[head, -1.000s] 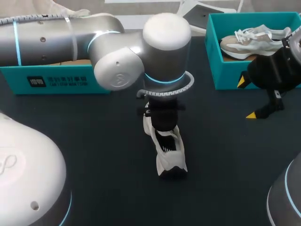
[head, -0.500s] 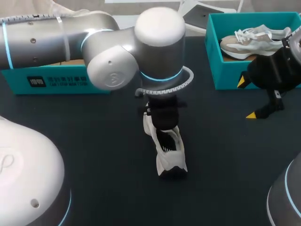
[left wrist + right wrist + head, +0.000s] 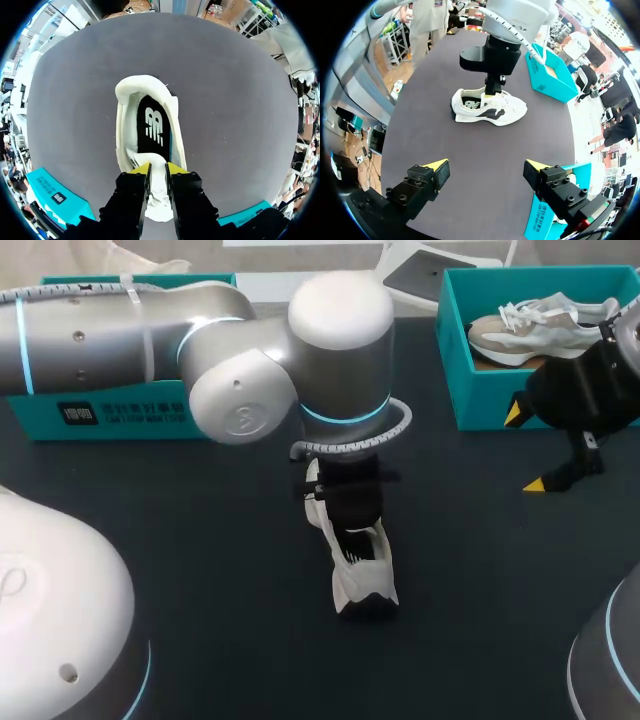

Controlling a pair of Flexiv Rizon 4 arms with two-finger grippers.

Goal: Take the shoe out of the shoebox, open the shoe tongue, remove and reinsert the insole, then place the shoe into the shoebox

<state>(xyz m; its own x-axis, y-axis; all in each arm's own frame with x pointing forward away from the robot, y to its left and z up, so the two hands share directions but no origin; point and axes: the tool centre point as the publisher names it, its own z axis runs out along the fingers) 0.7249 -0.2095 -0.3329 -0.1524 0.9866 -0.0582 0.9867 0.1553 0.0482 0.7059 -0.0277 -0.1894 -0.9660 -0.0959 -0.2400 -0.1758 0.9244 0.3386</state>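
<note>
A white sneaker stands on the dark table, heel toward the near edge. My left gripper comes down on it from above. In the left wrist view its yellow tips stand close together on both sides of the white tongue, shut on it. Ahead of the fingers the black insole lies inside the shoe. My right gripper hangs open at the right with nothing between its fingers. In its own view the gripper looks across at the sneaker.
A teal shoebox at the back right holds a second, beige shoe, just behind my right gripper. Another teal box stands at the back left under my left arm. My arm bases fill the near corners.
My left arm's wrist has shifted slightly and its gripper sits a little higher over the shoe. The sneaker and the right arm have not moved.
</note>
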